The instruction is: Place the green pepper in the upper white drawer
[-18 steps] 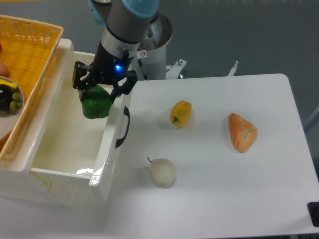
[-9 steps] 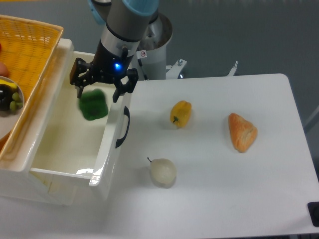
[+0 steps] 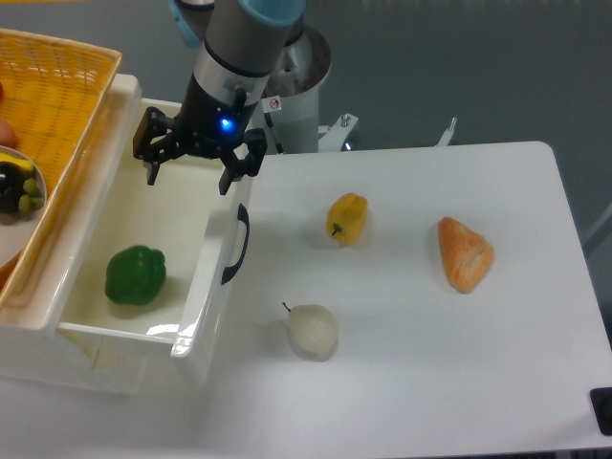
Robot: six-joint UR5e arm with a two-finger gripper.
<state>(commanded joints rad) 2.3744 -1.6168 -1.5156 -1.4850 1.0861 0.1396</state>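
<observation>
The green pepper [image 3: 135,275] lies on the floor of the upper white drawer [image 3: 206,306], near its front left corner. The drawer is pulled out, with its black curved handle [image 3: 239,245] facing the table. My gripper [image 3: 191,174] hangs above the back of the drawer, open and empty, its fingers [image 3: 230,179] spread wide. It is well above and behind the pepper, not touching it.
An orange woven basket [image 3: 53,105] sits over the drawer's left side, with a plate of dark and green fruit [image 3: 19,191] at the left edge. On the white table lie a yellow pepper [image 3: 347,218], a pale pear [image 3: 313,331] and an orange bread piece [image 3: 464,253].
The gripper opened and let go of the green pepper. The pepper fell from between the fingers to the drawer floor and came to rest near the front. The gripper barely moved.
</observation>
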